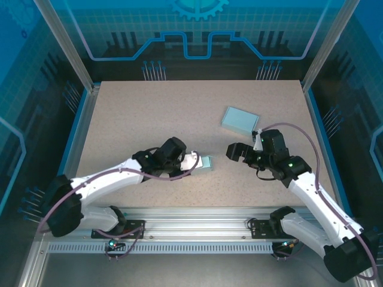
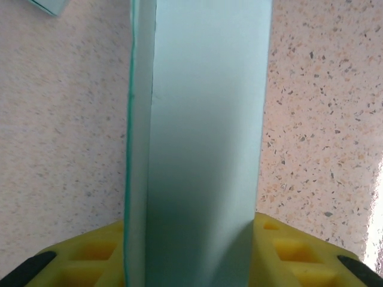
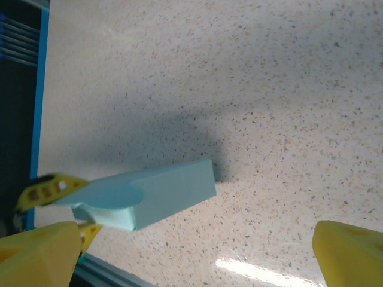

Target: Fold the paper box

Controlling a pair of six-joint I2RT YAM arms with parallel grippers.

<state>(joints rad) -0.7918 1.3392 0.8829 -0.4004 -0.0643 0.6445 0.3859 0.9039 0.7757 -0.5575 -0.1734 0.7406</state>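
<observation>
Paper box is just 6 o'clock of the table's centre. I see my left gripper pinching its 9 o'clock end between the yellow pads. My right gripper stands spread wide at its 3 o'clock, apart. A second pale-blue box rests at 2 o'clock.

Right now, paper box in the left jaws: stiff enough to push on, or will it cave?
Probably caves: the paper box shows a thin sheet edge, so likely hollow. Likely light, since the left jaws hold it by one end. Flat faces, so it should slide, not roll.
</observation>
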